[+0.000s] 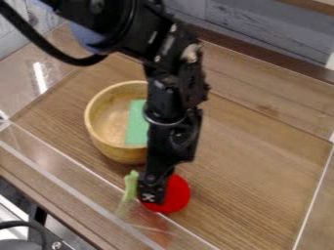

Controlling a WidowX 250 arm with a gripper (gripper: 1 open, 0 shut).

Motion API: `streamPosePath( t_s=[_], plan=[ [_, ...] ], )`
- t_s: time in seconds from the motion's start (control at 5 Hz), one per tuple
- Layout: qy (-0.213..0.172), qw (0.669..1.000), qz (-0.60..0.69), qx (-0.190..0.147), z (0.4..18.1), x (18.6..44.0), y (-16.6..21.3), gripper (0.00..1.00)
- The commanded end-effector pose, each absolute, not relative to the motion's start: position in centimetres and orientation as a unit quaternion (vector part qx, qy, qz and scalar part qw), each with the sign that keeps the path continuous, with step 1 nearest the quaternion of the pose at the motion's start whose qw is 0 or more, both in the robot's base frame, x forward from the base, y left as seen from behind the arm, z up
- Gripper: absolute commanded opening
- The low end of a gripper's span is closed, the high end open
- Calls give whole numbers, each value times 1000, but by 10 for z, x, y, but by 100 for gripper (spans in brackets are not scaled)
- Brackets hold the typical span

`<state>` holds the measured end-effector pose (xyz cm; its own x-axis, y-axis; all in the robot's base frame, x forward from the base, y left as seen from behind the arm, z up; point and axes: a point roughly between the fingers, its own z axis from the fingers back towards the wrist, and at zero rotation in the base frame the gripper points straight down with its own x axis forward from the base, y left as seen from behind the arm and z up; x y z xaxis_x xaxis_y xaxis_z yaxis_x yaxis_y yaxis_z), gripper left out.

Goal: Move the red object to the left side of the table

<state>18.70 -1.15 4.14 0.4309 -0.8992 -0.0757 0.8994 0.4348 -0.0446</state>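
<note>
The red object (170,195) is a small round toy fruit lying on the table (261,176) near the front clear wall. Its light green leafy piece (131,189) sticks out to the left. My gripper (155,184) points straight down, with its tips right at the upper left of the fruit. The black arm body hides the fingers, so the gap between them does not show. I cannot tell whether the fruit is still pinched or just lying under the tips.
A round wooden bowl (102,132) stands just behind and left of the fruit, with a flat green block (133,117) lying inside it. Low clear acrylic walls (78,200) border the tabletop at front and left.
</note>
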Motion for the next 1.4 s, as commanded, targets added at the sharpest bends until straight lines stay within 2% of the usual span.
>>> streamPosePath(
  t_s=[0.0,0.2,0.6,1.0,1.2],
  plan=[
    [36,840,-541,7,42,194,-5,0],
    [40,836,-548,8,43,197,-1,0],
    [43,832,-553,11,59,197,1,0],
    [42,817,-575,12,64,183,0,0],
    [42,812,-582,12,61,178,-4,0]
  ],
)
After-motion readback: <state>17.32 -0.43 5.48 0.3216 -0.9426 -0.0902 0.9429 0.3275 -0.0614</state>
